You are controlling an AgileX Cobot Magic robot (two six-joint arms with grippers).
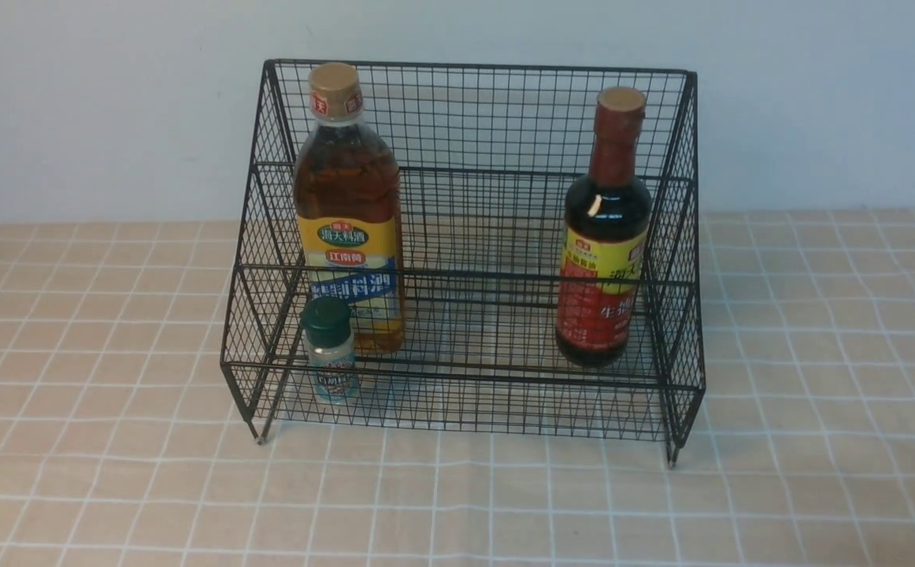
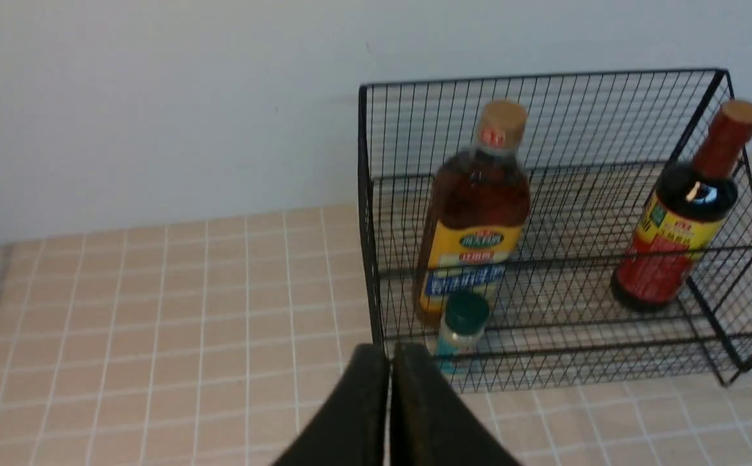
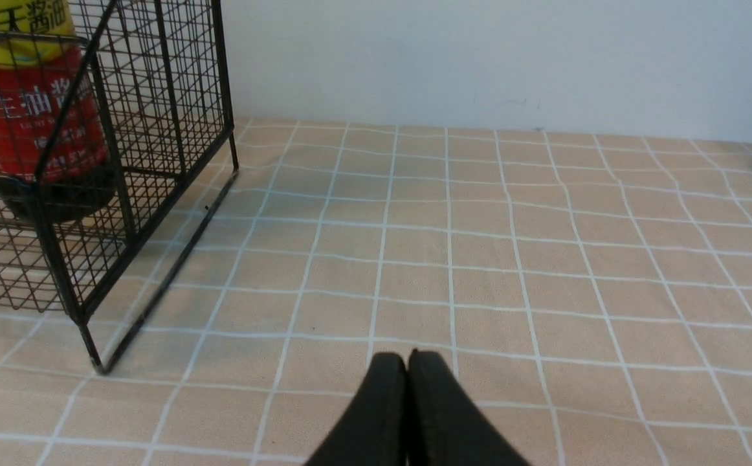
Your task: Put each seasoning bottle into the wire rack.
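With all three bottles standing in the wire rack (image 1: 465, 236), nothing left on the tabletop (image 1: 111, 472). Left claw (image 2: 390, 362) pressed together, right claw (image 3: 408, 369) likewise, both empty. Amber bottle (image 1: 347, 205) centre-left, dark sauce bottle (image 1: 605, 236) centre-right: probably heavy, slick glass, best taken mid-body. Green-capped shaker (image 1: 328, 350) lower left: light, tippy.

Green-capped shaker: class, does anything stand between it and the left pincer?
Only the wire rack's own mesh. The green-capped shaker already stands inside, at the front, just ahead of the amber bottle. The left pincer is shut and empty outside the rack's front corner, over bare cloth.
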